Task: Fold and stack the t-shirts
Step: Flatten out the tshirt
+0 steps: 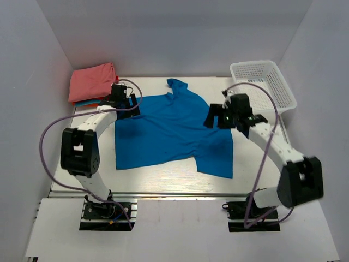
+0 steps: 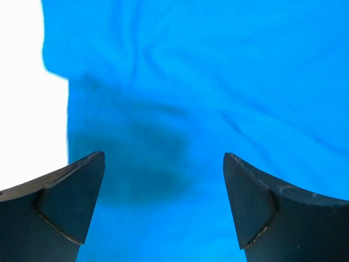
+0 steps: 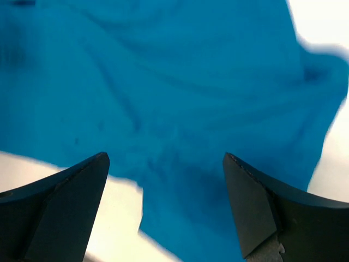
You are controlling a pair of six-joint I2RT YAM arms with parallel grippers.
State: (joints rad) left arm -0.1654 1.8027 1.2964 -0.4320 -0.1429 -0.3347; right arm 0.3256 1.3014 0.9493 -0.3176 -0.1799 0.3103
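On the table (image 1: 163, 180) the blue shirt (image 1: 174, 131) lies unfolded near the folded stack (image 1: 92, 82), with both arms' jaws released, empty.

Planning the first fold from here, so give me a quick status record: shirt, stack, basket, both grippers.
bright blue short-sleeved t-shirt: spread out unfolded, wrinkled, mid-table
folded stack: far left corner; salmon-pink shirt on top, blue and orange-red edges beneath
white plastic mesh basket: far right, apart from the blue shirt
left gripper: open, over the shirt's left edge, holding nothing
right gripper: open, over the shirt's right side, holding nothing
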